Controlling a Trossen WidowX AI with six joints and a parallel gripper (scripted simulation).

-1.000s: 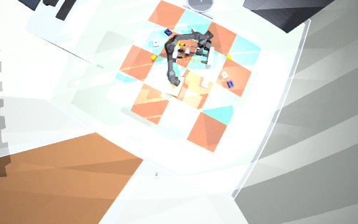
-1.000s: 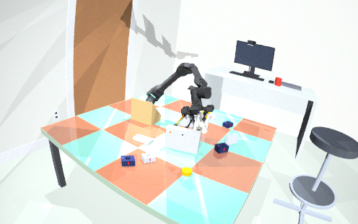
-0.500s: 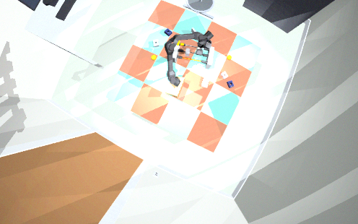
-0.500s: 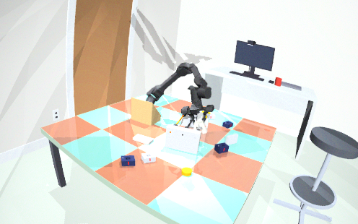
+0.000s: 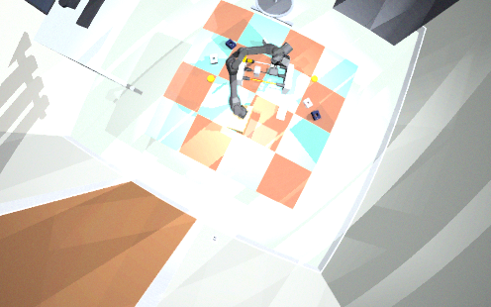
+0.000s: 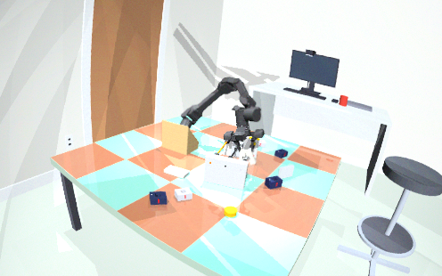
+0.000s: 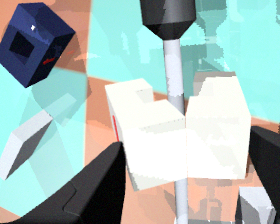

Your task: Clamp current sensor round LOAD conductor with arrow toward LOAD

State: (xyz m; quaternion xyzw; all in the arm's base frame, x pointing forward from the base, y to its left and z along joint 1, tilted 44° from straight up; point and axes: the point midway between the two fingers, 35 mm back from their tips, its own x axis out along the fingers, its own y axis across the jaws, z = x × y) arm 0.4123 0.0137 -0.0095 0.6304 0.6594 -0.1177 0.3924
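Observation:
My gripper point(image 7: 186, 143) point(image 6: 242, 149) points down over the fixture and is shut on the white split-core sensor point(image 7: 156, 145). One finger presses each side. In the wrist view its two halves meet along a seam, and a thin red mark shows on the left half. A grey conductor point(image 7: 174, 75) with a black end sleeve runs behind the sensor and shows again below it. Whether it lies inside the sensor's opening is hidden, as is any latch. The conductors run between two upright white panels point(image 5: 288, 79) point(image 6: 226, 174). I cannot read the LOAD marker or see the arrow.
Dark blue blocks point(image 6: 158, 198) point(image 5: 316, 115) point(image 7: 36, 45), a white block point(image 6: 184, 194), yellow discs point(image 6: 230, 212) point(image 5: 211, 78) and a small white plate point(image 6: 286, 171) stand around the fixture. A tan wooden board point(image 6: 176, 137) stands near the arm's base. A flat white piece point(image 6: 176, 171) lies beside the fixture.

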